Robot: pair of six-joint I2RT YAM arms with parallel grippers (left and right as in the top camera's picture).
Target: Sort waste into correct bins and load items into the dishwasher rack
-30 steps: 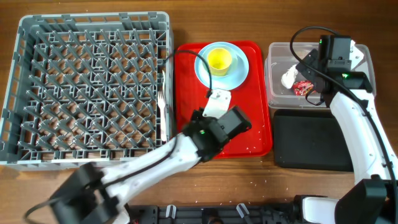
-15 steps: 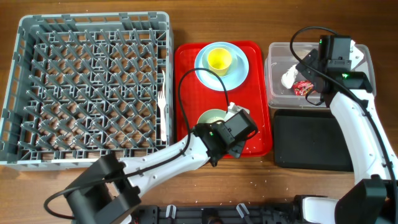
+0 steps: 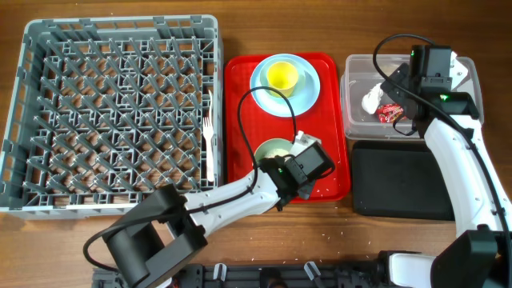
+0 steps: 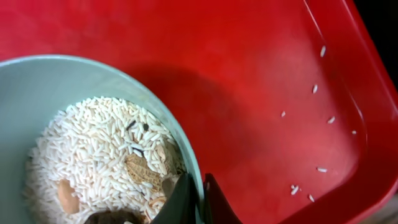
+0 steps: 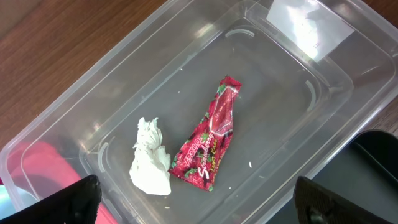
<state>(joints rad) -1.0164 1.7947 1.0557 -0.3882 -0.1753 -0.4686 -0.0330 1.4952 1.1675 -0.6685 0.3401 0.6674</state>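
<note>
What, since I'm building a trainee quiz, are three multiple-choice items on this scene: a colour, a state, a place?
1. The cup is: A white, B yellow, C black.
2. The left claw is: A open, B shut on the bowl rim, C shut on the cup.
3. The wrapper lies: A in the tub, B in the bowl, C in the cup.
Answers: B, it shows yellow on the plate; B, its fingers pinch the rim; A, it lies beside the tissue there.
</note>
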